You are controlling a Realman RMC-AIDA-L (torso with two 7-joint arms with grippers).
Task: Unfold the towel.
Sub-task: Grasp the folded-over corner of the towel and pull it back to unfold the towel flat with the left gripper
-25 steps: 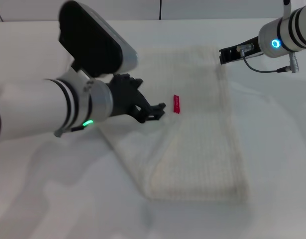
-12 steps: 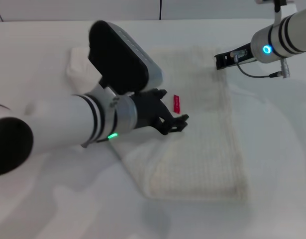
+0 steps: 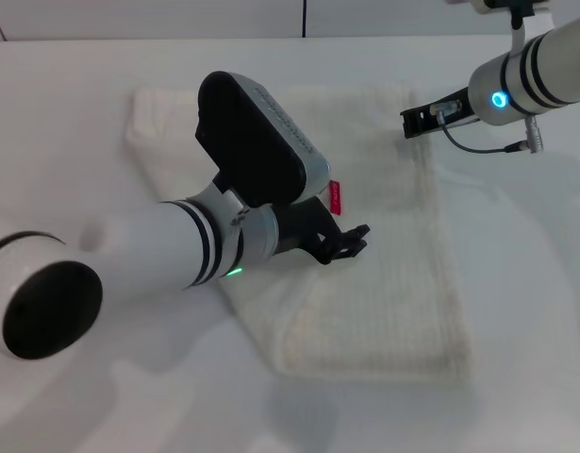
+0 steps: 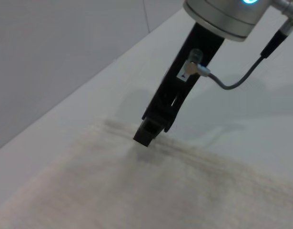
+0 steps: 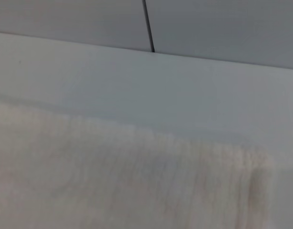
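The cream-white towel (image 3: 393, 283) lies folded on the white table, with its small red tag (image 3: 335, 196) near the middle. My left gripper (image 3: 349, 243) hovers over the towel just in front of the tag, its black fingers apart and empty. My right gripper (image 3: 409, 122) is at the towel's far right corner. The left wrist view shows the right gripper (image 4: 147, 135) with its fingers together, the tip just above the towel's (image 4: 151, 191) far edge and holding nothing. The right wrist view shows only the towel (image 5: 113, 176), the table and the grey wall behind it.
The white table (image 3: 525, 283) extends around the towel on all sides. A grey wall (image 5: 208, 24) with a dark seam rises behind the table's far edge. My large left forearm (image 3: 176, 250) covers the towel's left part.
My left arm has swung right over the towel, its gripper passing from left of the red tag to just beyond it. My right gripper has shifted slightly left toward the towel's far corner.
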